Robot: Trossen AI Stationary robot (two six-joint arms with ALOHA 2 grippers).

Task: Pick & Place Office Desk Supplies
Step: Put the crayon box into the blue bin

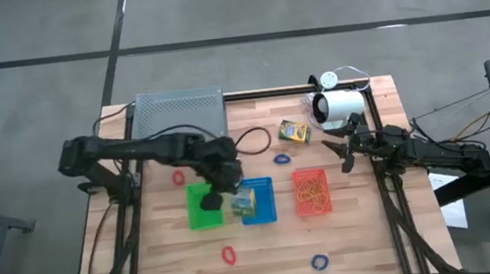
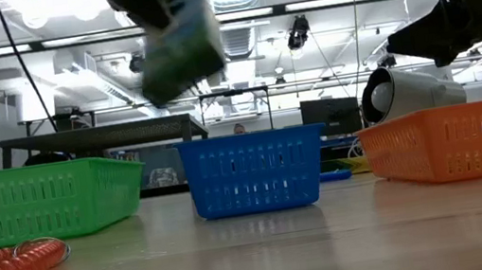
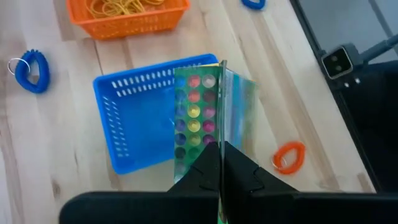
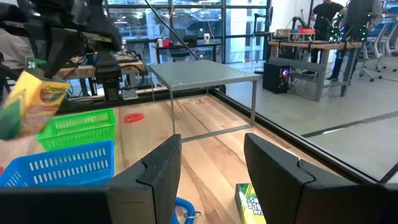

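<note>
My left gripper is shut on a yellow-green crayon box, which hangs in the air over the blue basket. In the low view the box is well above the basket rims. A second crayon box lies flat on the table near the white lamp. Red loops and blue loops lie loose on the wood. Orange rubber bands fill the orange basket. My right gripper waits open at the right edge. My left gripper pinches the crayon box by its end nearest the wrist, between its two fingers. The fingers slant down from the table's left side. The box is lifted clear and tilted, above the blue basket.
The green basket stands left of the blue one. At the back are a grey perforated rack, a white lamp-like device and a brown loop. Bare wood lies along the near edge between the loose loops.
</note>
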